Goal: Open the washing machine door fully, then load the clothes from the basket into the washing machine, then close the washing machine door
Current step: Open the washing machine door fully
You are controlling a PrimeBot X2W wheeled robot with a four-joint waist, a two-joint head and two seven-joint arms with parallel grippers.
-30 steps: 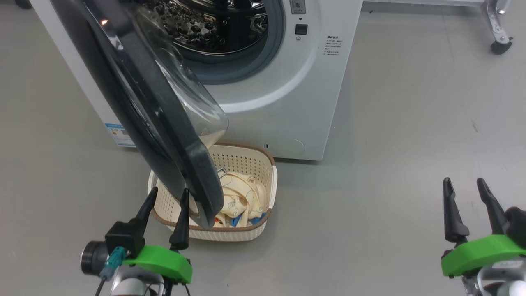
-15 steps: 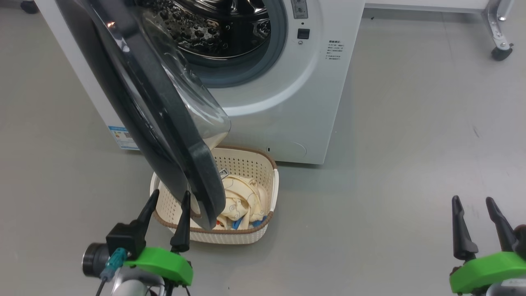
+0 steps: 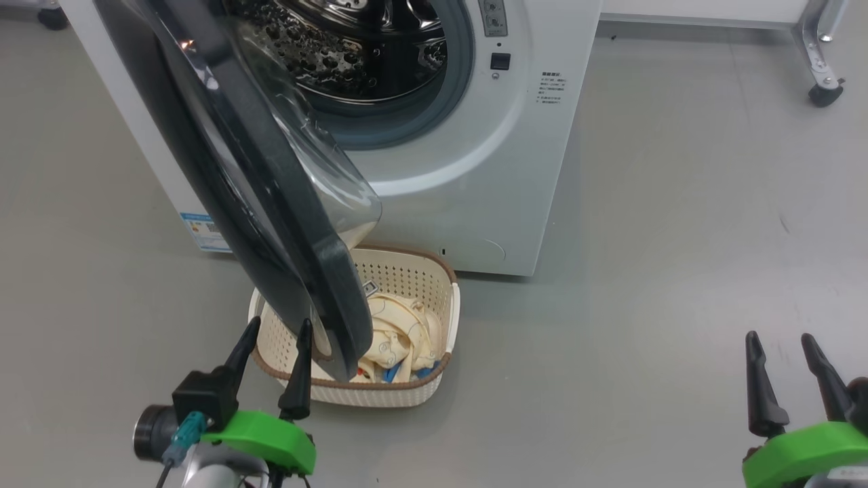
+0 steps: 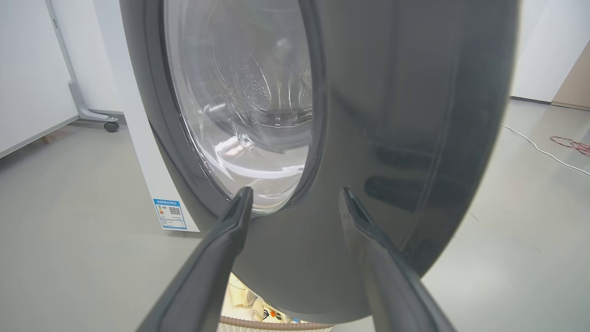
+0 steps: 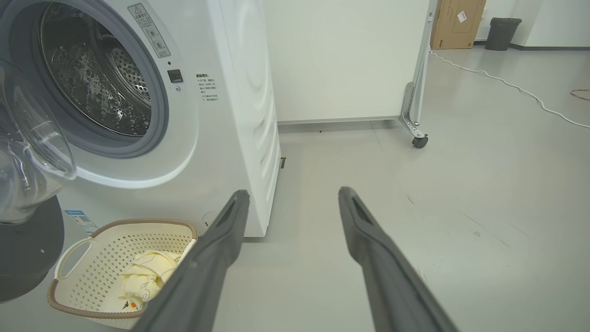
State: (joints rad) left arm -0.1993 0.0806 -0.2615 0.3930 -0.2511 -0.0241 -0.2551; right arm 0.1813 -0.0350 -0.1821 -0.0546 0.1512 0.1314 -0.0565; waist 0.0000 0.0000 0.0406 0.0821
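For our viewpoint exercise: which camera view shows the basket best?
Right wrist view: the basket, handle and clothes show clearly. Head view: the door hides its left side. Left wrist view: a rim sliver.

Nothing legible
The washer (image 3: 475, 169) bears a blue label (image 4: 169, 214), a warning sticker (image 5: 147, 30) and printed lines (image 5: 206, 87), all too small to read.
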